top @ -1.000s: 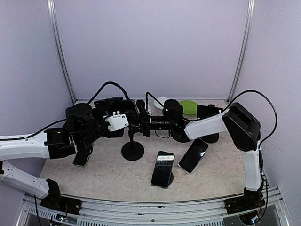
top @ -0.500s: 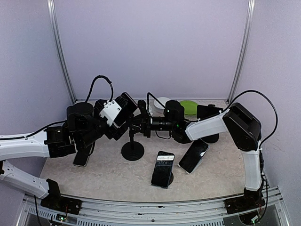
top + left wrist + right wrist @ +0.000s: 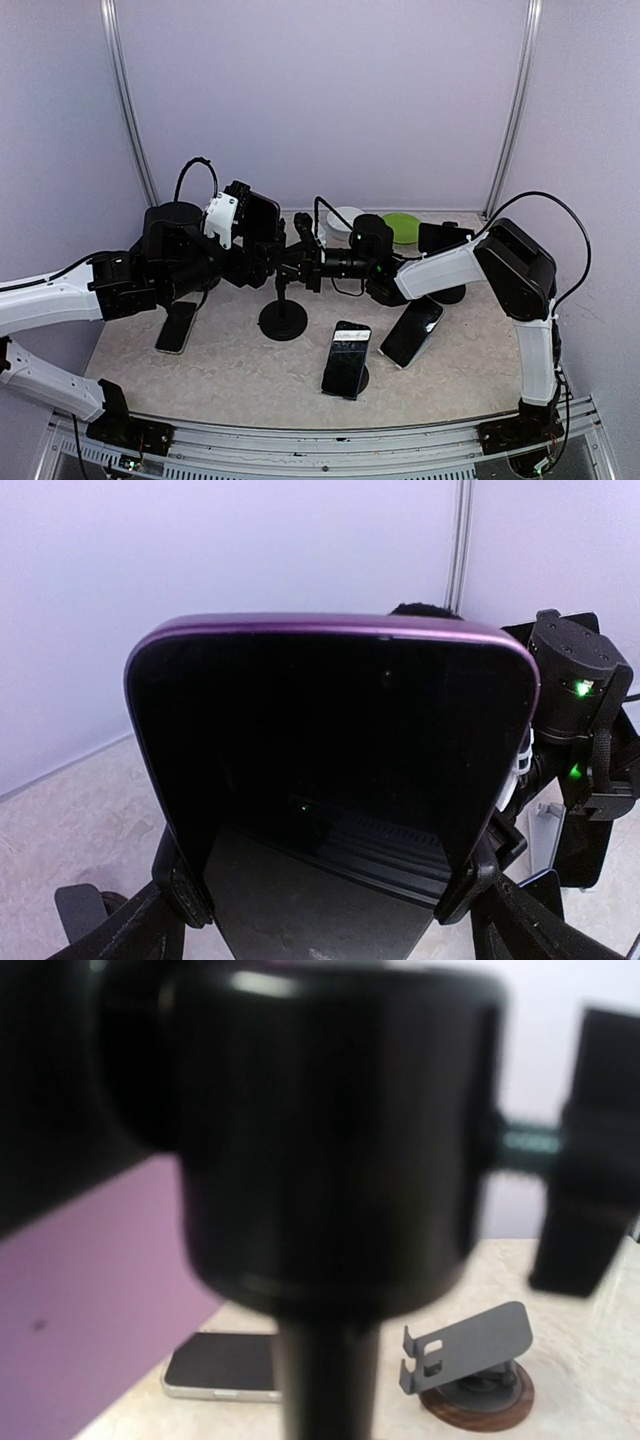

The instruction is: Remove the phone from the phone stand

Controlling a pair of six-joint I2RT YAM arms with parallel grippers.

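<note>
Above the middle of the surface (image 3: 230, 380), toward its far edge, the left end effector (image 3: 328, 885) clamps the purple phone (image 3: 330, 750) by its sides, apparently still on the phone stand (image 3: 282, 318), whose head the right end effector (image 3: 303, 262) meets, presumably to brace it, though I cannot tell whether it grips.

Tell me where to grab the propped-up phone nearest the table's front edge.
I'd pinch the propped phone across its long edges near the top, coming from above. It leans back on a low stand, so its upper half is free while the bottom is seated.
</note>
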